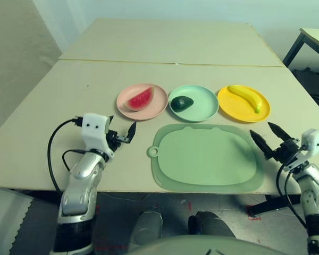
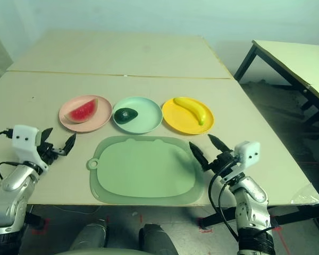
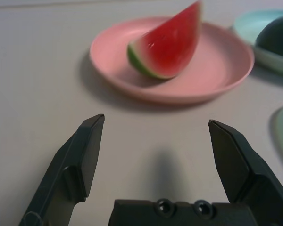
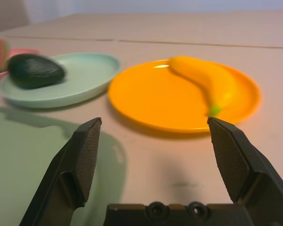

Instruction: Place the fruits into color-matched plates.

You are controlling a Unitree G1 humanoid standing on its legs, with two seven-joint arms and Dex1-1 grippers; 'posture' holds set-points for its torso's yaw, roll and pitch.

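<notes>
Three plates sit in a row mid-surface: watermelon point(image 1: 140, 99) on the pink plate point(image 1: 142, 101), avocado point(image 1: 182, 103) on the mint plate point(image 1: 194, 103), banana point(image 1: 249, 98) on the yellow plate point(image 1: 243, 103). A green mat point(image 1: 206, 155) fills the near edge between both arms. Left gripper point(image 1: 123, 134) and right gripper point(image 1: 267, 137) hover with jaws spread, each holding nothing. The surface's far half lies bare.

Pink plate point(image 3: 170, 89), mint plate point(image 4: 85, 77), yellow plate point(image 4: 146, 101): smooth plastic, soft sheen. Watermelon wedge point(image 3: 167, 44): glossy. Green mat point(image 1: 207, 156): matt, smooth. Table point(image 1: 53, 106): matt beige board. Finger pads point(image 4: 226, 155): black, finely textured.
</notes>
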